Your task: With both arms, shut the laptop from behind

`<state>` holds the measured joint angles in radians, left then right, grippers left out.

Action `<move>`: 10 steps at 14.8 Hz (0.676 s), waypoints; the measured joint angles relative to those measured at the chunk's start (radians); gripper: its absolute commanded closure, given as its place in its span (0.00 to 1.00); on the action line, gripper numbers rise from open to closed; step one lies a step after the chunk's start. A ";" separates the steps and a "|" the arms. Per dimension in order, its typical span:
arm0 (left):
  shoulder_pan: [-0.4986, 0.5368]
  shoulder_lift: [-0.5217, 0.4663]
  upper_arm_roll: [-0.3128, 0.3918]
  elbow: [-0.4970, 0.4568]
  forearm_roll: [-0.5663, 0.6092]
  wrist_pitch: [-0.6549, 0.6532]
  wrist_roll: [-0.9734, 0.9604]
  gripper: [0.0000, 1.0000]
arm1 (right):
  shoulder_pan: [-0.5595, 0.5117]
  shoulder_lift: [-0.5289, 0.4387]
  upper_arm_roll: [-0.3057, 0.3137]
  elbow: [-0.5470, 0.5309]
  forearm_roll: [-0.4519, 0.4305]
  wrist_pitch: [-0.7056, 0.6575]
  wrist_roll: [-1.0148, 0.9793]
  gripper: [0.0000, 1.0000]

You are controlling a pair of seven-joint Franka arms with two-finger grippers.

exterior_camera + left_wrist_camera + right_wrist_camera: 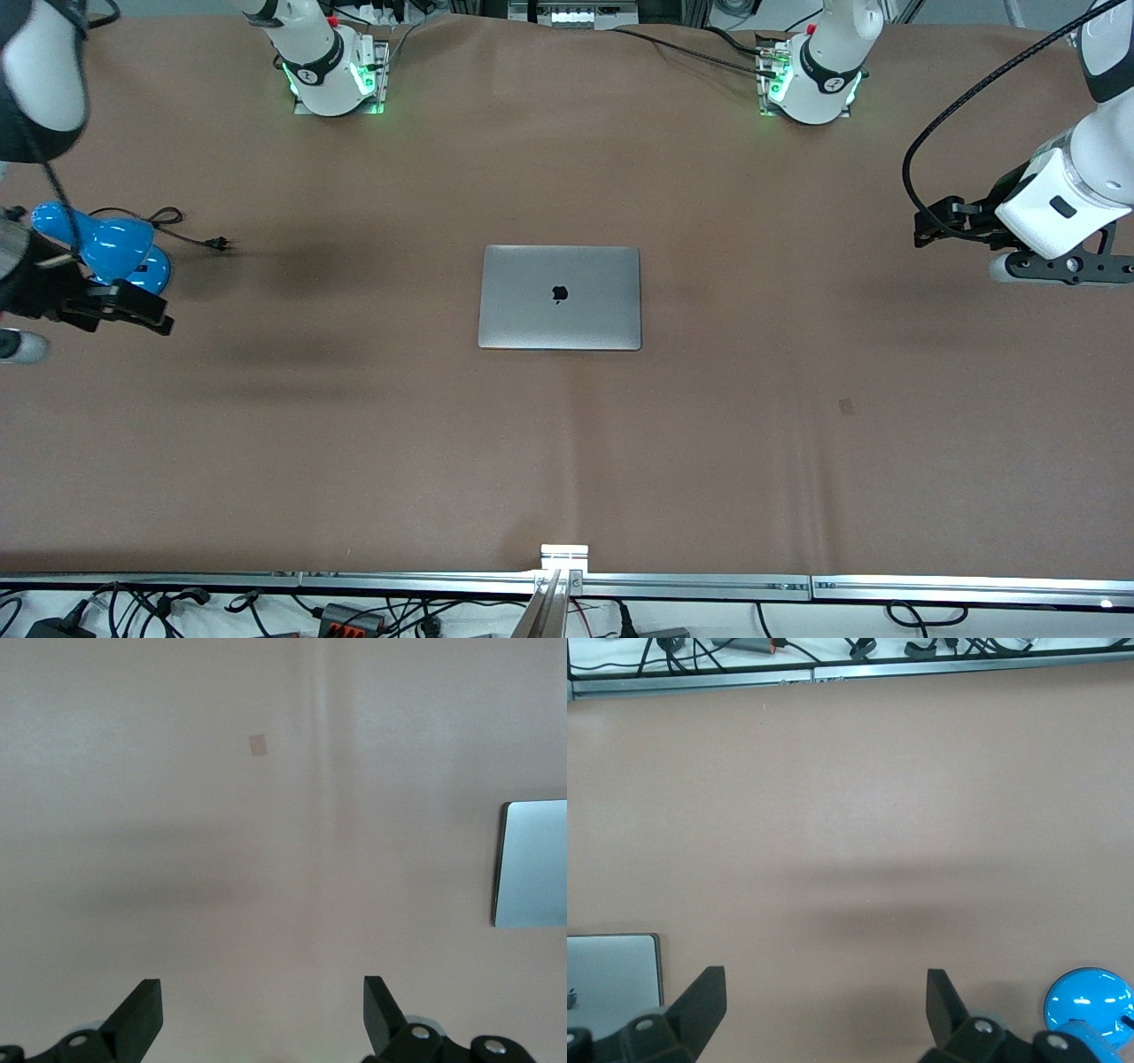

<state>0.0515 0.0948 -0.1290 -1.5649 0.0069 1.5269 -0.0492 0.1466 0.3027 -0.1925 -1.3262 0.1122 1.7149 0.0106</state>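
Claws spread wide, empty: left claw, right claw (laptop shut, untouched).

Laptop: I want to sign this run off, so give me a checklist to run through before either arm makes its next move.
1. Laptop lid shut flat, logo up: ok.
2. Left gripper open, holding nothing, up over bare table toward the left arm's end: ok.
3. Right gripper open, holding nothing, high over bare table beside the blue lamp at the right arm's end: ok.
4. Both grippers well apart from the laptop: ok.
5. Lamp's cord lying loose on the table, apart from the laptop: ok.
6. Clearance between right gripper and lamp: cannot tell.
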 measured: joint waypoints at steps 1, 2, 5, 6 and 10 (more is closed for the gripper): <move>0.000 -0.001 -0.003 0.001 0.000 -0.006 -0.001 0.00 | -0.048 -0.010 0.046 -0.004 -0.012 -0.002 -0.001 0.00; 0.000 -0.004 -0.005 0.002 0.000 -0.011 -0.003 0.00 | -0.081 -0.017 0.079 -0.007 -0.025 -0.003 -0.002 0.00; 0.000 -0.013 -0.006 0.004 0.000 -0.033 -0.004 0.00 | -0.107 -0.025 0.108 -0.014 -0.053 -0.008 -0.031 0.00; -0.001 -0.014 -0.006 0.004 0.000 -0.035 -0.004 0.00 | -0.107 -0.027 0.109 -0.019 -0.059 -0.018 -0.033 0.00; -0.001 -0.014 -0.008 0.004 0.000 -0.039 -0.004 0.00 | -0.108 -0.074 0.111 -0.105 -0.094 -0.033 -0.035 0.00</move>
<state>0.0505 0.0811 -0.1368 -1.5612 0.0069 1.4882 -0.0532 0.0388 0.2290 -0.0812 -1.4309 0.0182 1.6816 -0.0249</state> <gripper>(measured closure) 0.000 0.000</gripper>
